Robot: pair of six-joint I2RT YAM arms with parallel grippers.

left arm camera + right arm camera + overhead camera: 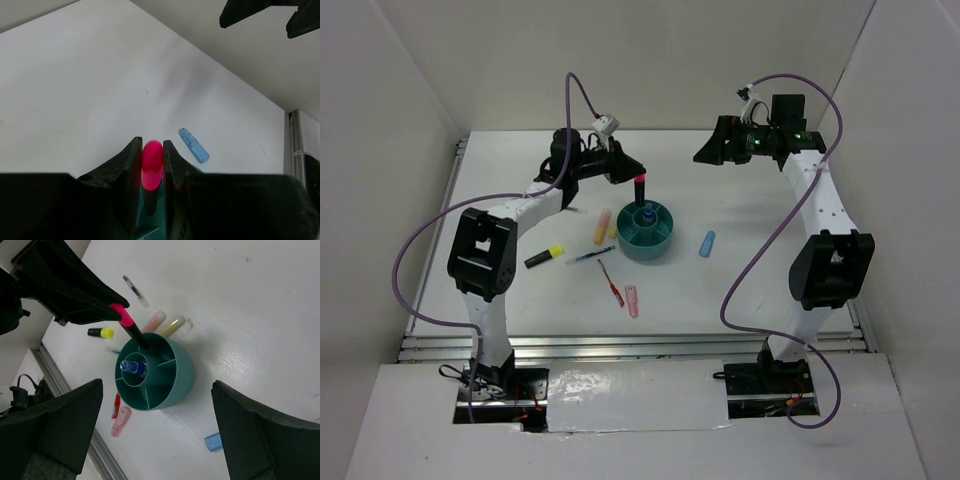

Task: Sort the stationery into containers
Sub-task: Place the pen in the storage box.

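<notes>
The pink-capped marker [131, 330], judged light, stiff and slippery, is pinched at its cap by the nearly closed left gripper [152, 150], its tip set in an outer compartment of the teal organiser [655, 250] mid-desk; the right gripper [720, 148] is spread wide, empty, near the far edge.

left jaws clamped, right jaws spread wide.
</notes>
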